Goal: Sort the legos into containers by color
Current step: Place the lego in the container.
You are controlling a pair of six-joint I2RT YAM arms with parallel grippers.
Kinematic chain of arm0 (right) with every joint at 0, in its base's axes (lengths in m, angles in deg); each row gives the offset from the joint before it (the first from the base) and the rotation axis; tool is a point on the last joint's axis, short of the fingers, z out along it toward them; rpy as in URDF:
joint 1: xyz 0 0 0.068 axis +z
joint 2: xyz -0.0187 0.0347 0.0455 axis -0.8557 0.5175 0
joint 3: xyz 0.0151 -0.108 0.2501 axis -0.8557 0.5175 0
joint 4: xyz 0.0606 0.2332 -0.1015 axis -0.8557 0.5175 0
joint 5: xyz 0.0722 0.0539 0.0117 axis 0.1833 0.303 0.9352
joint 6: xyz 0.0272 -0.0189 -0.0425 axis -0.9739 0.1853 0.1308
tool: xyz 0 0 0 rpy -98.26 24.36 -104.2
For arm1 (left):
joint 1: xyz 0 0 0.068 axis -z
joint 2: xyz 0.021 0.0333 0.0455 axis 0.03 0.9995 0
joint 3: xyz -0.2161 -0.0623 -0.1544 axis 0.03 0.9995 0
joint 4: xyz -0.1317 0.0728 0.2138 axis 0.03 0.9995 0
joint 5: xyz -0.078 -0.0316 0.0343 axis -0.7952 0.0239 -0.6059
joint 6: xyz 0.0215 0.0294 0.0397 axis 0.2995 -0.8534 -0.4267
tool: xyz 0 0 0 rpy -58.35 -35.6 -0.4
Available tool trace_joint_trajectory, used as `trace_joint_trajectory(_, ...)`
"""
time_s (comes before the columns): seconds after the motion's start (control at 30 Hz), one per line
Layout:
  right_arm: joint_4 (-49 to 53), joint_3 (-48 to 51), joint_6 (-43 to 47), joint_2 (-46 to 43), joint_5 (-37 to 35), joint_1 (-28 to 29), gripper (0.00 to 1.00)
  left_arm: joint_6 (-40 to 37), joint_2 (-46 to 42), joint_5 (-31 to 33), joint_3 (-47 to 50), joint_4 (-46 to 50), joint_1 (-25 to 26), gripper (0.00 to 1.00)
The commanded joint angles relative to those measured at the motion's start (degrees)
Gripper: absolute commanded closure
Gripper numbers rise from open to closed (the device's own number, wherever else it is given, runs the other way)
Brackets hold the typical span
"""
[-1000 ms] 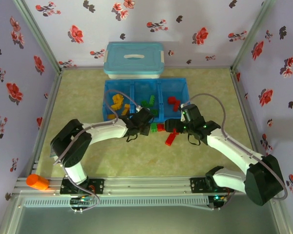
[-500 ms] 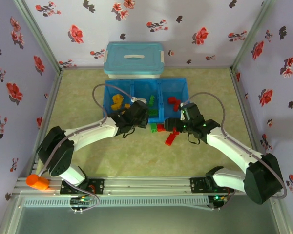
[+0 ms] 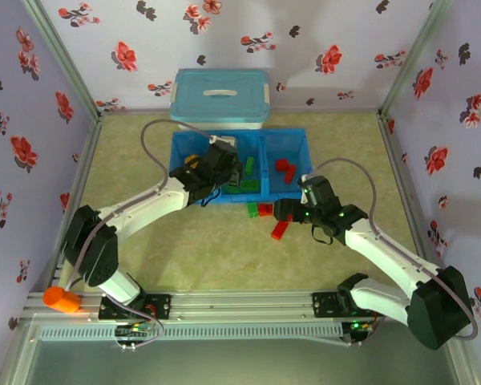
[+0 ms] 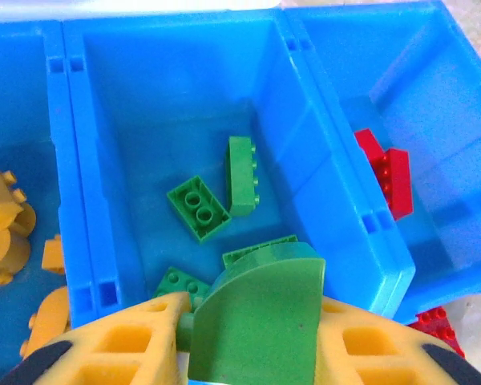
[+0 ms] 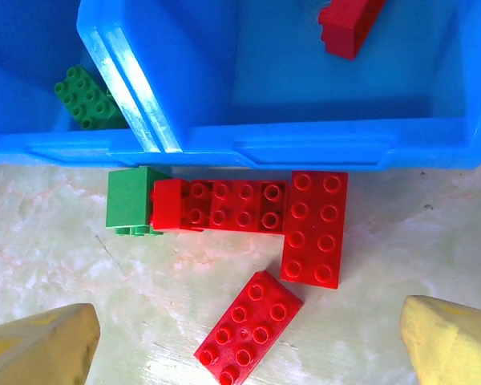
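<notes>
My left gripper (image 4: 252,341) is shut on a green lego (image 4: 256,313) with a curved top, held above the middle container (image 4: 152,104) of the blue tray (image 3: 280,133). Several green legos (image 4: 197,208) lie in that container. Yellow legos (image 4: 0,233) fill the left one and red legos (image 4: 385,172) the right one. My right gripper (image 5: 248,345) stands open above the table, in front of the tray. Below it lie four red legos (image 5: 313,228) and one green lego (image 5: 132,200); the tilted red one (image 5: 248,329) is midway between its fingers (image 5: 40,345), untouched.
A light blue lidded box (image 3: 220,98) with a white handle stands behind the tray against the back wall. An orange cylinder (image 3: 62,299) rests on the rail at the near left. Flowered walls close in three sides.
My left arm has risen from the front edge of the tray to above the middle container, carrying the green lego. The right gripper has hardly moved and stays open.
</notes>
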Motion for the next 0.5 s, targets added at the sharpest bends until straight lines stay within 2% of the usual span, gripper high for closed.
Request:
trace_joint_trajectory(0.0,-0.11,-0.19,-1.21,-0.38,-0.73,0.35,0.03,-1.86,2.9,-1.63,-3.19,1.47,-1.06,0.69)
trace_joint_trajectory(0.2,0.03,0.31,-1.53,-0.81,-0.92,0.4,0.03,-3.14,6.97,-2.3,-7.85,3.18,-2.56,0.67)
trace_joint_trajectory(0.23,0.14,0.32,-1.56,-0.84,-0.84,0.4,0.03,-3.06,7.55,-2.48,-8.7,3.73,-2.86,0.63)
trace_joint_trajectory(0.33,0.28,0.31,-1.64,-0.95,-0.92,0.37,0.03,-2.74,9.09,-2.66,-11.67,6.79,-3.2,0.25)
trace_joint_trajectory(0.37,0.21,0.29,-1.69,-1.03,-1.0,0.35,0.03,-2.83,9.15,-2.68,-12.18,7.3,-3.16,0.21)
trace_joint_trajectory(0.47,-0.05,0.29,-1.64,-0.96,-1.17,0.38,0.03,-2.8,8.06,-2.66,-10.85,6.47,-2.55,0.19)
